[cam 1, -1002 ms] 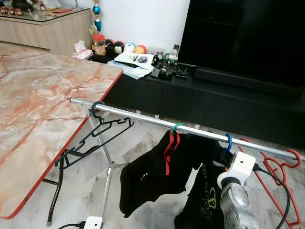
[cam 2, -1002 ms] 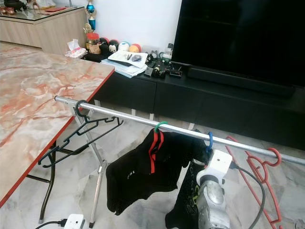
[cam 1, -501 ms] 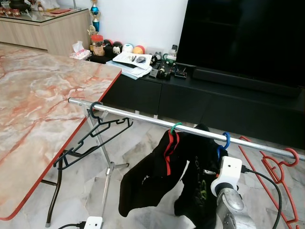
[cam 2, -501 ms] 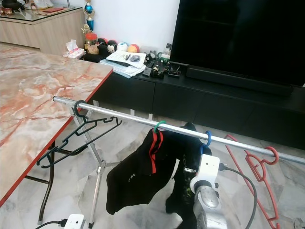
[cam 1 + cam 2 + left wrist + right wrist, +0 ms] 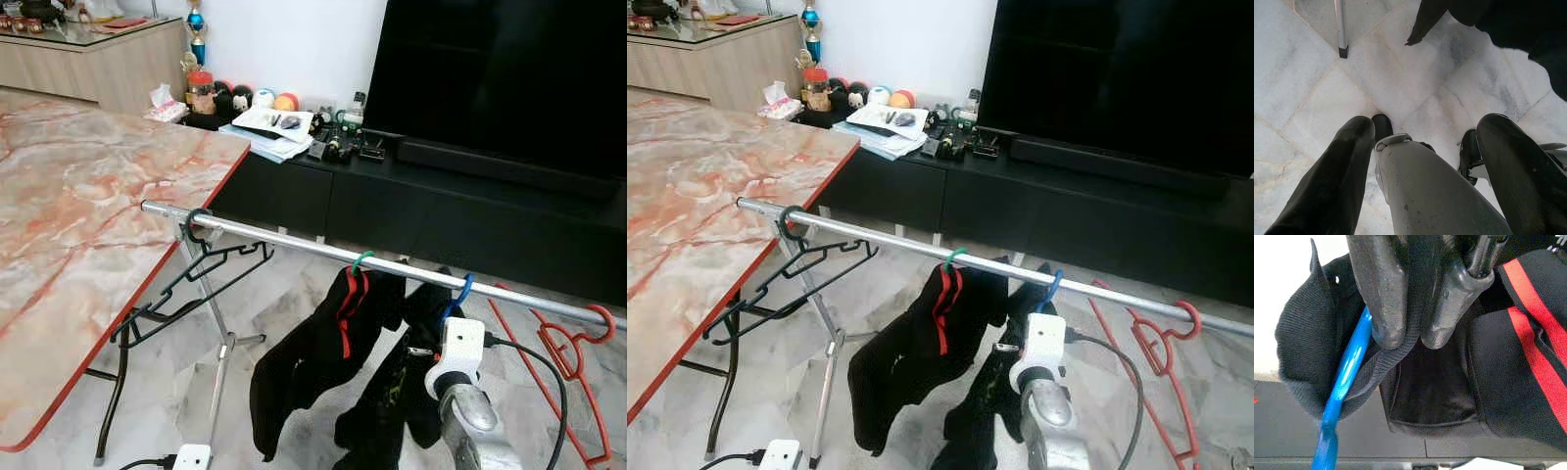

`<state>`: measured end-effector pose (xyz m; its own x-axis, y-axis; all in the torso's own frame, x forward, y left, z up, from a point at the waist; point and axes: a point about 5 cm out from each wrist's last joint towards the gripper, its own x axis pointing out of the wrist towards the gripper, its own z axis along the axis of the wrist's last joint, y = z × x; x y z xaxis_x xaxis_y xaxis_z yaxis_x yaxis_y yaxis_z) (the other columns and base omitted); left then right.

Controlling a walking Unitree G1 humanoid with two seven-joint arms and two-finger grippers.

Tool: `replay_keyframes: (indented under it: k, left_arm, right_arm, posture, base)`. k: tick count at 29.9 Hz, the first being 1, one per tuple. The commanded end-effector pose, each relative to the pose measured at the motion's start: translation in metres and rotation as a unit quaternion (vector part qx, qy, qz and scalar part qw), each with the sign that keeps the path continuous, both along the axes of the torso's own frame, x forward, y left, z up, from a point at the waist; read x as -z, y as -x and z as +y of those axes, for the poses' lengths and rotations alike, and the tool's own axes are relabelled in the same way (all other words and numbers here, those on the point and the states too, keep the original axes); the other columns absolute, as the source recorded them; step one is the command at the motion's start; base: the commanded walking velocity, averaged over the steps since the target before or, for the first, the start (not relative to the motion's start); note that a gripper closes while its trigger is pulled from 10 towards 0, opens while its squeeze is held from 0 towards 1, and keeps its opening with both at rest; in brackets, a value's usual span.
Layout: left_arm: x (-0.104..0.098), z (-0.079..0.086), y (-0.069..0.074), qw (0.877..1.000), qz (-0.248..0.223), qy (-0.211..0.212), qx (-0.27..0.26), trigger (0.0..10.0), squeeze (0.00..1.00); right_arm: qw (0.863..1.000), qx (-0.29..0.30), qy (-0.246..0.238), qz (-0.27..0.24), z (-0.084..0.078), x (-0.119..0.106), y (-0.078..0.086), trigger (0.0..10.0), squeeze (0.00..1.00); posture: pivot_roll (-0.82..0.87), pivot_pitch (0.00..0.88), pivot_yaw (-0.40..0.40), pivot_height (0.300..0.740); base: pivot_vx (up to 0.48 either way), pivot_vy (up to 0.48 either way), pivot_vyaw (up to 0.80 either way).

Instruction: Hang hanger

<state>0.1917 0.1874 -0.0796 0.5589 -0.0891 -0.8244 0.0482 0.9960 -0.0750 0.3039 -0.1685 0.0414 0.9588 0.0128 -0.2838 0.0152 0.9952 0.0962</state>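
On the rail: blue hanger [image 5: 461,291] is hooked over the steel rail [image 5: 294,241] at about 4 o'clock from frame centre, between the green hanger [image 5: 361,261] and the red hanger [image 5: 573,338]; a dark garment [image 5: 397,392] is draped from it.
Right pincer: the right pincer [image 5: 1413,335] sits just below the rail; its two black fingers [image 5: 1382,293] are pressed together on a fold of the garment's ribbed hem, with the blue plastic limb touching the outer finger.
Left pincer: the left pincer [image 5: 1425,161] hangs idle over the marble floor [image 5: 1415,83], fingers spread with nothing between them.
Handling, hanger: judged light and stiff, thin moulded plastic with a smooth, probably slippery surface; the open hook can swing or slide along the rail if pulled sideways.
Handling, garment: soft knit, limp, likely to stretch and slip off the hanger's shoulder instead of carrying it.
Where to hold: best at the hanger's neck just under the hook, not on cloth alone.
Materials nearby: polished tubular rail on a folding stand; black wire-like hanger [image 5: 186,284] at 9 o'clock, empty; garment with red stripes [image 5: 323,362] under the green hook; veined red marble counter [image 5: 88,215] at 10 o'clock.
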Motion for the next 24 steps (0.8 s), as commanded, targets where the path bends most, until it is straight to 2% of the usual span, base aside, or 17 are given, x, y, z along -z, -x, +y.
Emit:
replay_keyframes:
  k: [1,8,15,17,24]
  left_arm:
    - [0.001,-0.001,0.002,1.0,0.009,-0.003,0.008,10.0,0.0]
    - [0.001,-0.001,0.002,1.0,0.009,-0.002,0.007,10.0,0.0]
    - [0.001,-0.001,0.002,1.0,0.01,-0.001,0.007,10.0,0.0]
    - [0.002,-0.002,0.002,1.0,0.011,0.001,0.007,10.0,0.0]
    - [0.002,-0.002,0.002,1.0,0.011,0.002,0.005,10.0,0.0]
  right_arm:
    - [1.0,0.0,0.016,0.016,-0.003,0.003,-0.002,10.0,0.0]
    - [0.995,0.0,0.047,0.088,-0.006,0.021,0.002,10.0,0.0]
    - [0.992,-0.015,0.046,0.113,-0.002,0.028,0.003,10.0,0.0]
    - [0.983,-0.037,0.06,0.171,-0.002,0.045,0.013,10.0,0.0]
    - [0.978,-0.056,0.102,0.173,-0.006,0.047,0.013,10.0,0.0]
  posture:
    - [0.11,0.0,-0.082,0.74]
    - [0.11,0.0,-0.083,0.74]
    - [0.11,0.0,-0.081,0.74]
    - [0.12,0.0,-0.083,0.74]
    - [0.12,0.0,-0.082,0.74]
  base:
    - [0.0,0.0,0.0]
    - [0.0,0.0,0.0]
    - [0.0,0.0,0.0]
    - [0.0,0.0,0.0]
    - [0.0,0.0,0.0]
